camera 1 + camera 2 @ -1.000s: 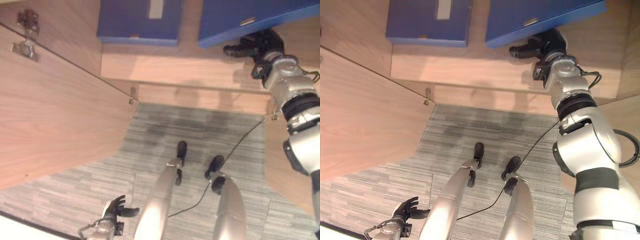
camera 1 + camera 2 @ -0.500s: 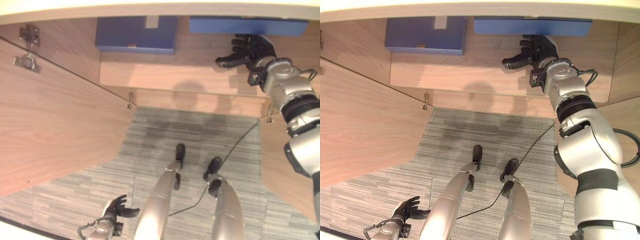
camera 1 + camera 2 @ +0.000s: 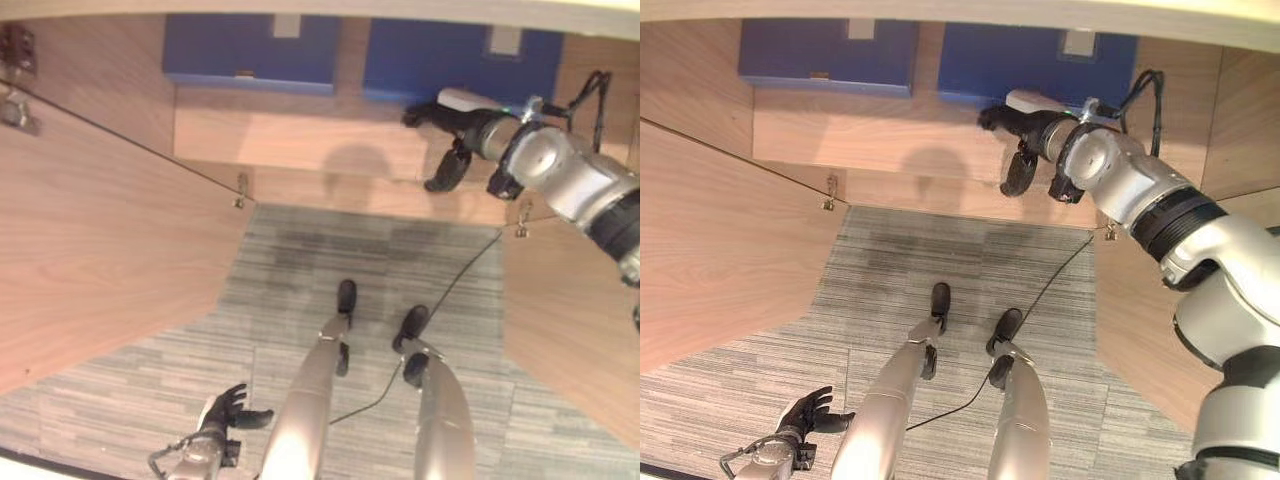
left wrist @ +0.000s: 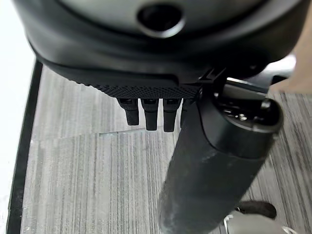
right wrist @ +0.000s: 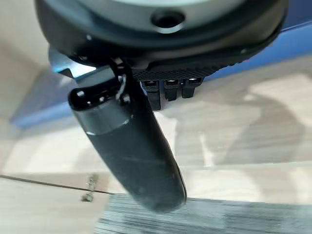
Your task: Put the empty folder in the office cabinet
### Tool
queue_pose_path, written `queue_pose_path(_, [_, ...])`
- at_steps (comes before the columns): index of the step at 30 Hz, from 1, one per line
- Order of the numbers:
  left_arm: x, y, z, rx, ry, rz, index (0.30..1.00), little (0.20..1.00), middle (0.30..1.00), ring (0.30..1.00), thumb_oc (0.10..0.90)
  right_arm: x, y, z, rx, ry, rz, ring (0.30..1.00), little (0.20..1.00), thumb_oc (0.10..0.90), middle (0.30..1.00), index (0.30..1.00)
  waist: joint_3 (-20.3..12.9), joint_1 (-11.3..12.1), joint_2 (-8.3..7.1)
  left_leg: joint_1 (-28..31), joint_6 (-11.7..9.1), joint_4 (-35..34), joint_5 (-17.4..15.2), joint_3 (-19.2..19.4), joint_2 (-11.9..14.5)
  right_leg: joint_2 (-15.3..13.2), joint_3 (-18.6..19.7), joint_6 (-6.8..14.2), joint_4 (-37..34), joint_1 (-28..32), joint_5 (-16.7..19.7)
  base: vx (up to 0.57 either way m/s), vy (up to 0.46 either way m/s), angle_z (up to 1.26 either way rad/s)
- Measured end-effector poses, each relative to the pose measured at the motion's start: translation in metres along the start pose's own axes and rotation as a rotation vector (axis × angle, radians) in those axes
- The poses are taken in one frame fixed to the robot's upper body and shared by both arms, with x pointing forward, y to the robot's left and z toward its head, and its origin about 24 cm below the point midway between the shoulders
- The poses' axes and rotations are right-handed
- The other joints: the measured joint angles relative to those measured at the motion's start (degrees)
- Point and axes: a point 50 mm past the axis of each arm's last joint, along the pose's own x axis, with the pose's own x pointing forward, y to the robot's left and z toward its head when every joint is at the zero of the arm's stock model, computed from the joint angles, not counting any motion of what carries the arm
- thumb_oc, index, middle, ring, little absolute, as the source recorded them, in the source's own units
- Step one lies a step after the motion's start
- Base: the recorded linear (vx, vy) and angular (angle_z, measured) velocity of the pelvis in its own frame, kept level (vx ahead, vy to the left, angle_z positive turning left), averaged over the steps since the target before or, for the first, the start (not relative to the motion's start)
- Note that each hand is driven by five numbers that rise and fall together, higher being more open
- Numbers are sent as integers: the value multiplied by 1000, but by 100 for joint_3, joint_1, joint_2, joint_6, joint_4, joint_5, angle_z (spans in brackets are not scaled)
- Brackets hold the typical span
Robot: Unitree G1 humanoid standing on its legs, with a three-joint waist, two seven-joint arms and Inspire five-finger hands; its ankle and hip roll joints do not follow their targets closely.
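Note:
Two blue folders lie flat on the cabinet's wooden shelf (image 3: 300,140): one at the left (image 3: 250,48) and one at the right (image 3: 460,62). My right hand (image 3: 455,122) hovers over the shelf's front edge, just below the right folder and apart from it. Its fingers reach out straight and its thumb (image 3: 1018,172) hangs down; it holds nothing. The right wrist view shows that thumb (image 5: 131,151) over the shelf, with the blue folder (image 5: 297,39) beyond. My left hand (image 3: 222,412) hangs low by the floor, open and empty.
The cabinet's left door (image 3: 100,230) stands swung open, with a hinge (image 3: 240,188) at its inner edge. The right door (image 3: 570,330) is open too. Grey striped carpet (image 3: 330,250) lies in front of the cabinet.
The right folder has left my right hand and now lies flat on the shelf. That hand has drawn back to the shelf's front edge. The camera has shifted.

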Motion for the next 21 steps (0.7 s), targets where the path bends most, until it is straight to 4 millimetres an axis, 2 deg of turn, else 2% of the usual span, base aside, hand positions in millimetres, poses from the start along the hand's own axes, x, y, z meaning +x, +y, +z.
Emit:
queue_pose_path(4, [0, -1, 8, 38, -37, -12, 900, 900, 900, 900, 800, 2, 6, 13, -103, -23, 38, 900, 900, 800, 900, 900, 1, -22, 2, 54, -9, -71, 21, 0, 16, 31, -2, -3, -74, 49, 22, 3, -8, -1])
queue_pose_path(10, [1, 0, 10, 41, -44, -29, 900, 900, 900, 900, 800, 6, 9, 22, -118, -44, 59, 900, 900, 800, 900, 900, 3, -87, 6, 178, -27, -225, 75, 16, 11, 42, 3, -28, -133, 108, 50, 0, 0, 0])
queue_pose_path(13, [1, -1, 13, 40, -55, -30, 900, 900, 900, 900, 800, 8, 17, 21, -116, -44, 73, 900, 900, 800, 900, 900, 1, -94, 16, 215, -31, -231, 72, 15, 16, 45, 3, -31, -133, 137, 46, 0, 0, 0])
queue_pose_path(17, [-4, 0, 24, 42, -129, -47, 900, 900, 900, 900, 800, 9, 17, 21, -112, -42, 59, 900, 900, 800, 900, 900, 3, -81, 35, 249, -69, -306, 113, 9, 12, 46, -3, -21, -139, 150, 42, 2, -18, 0])
queue_pose_path(21, [-4, 1, 23, 47, -120, -43, 900, 900, 900, 900, 800, 15, 30, 23, -105, -32, 71, 900, 900, 800, 900, 900, -9, -98, 58, 453, -147, -481, 171, -30, 16, 81, -26, -11, -247, 341, 53, 12, -32, 2])
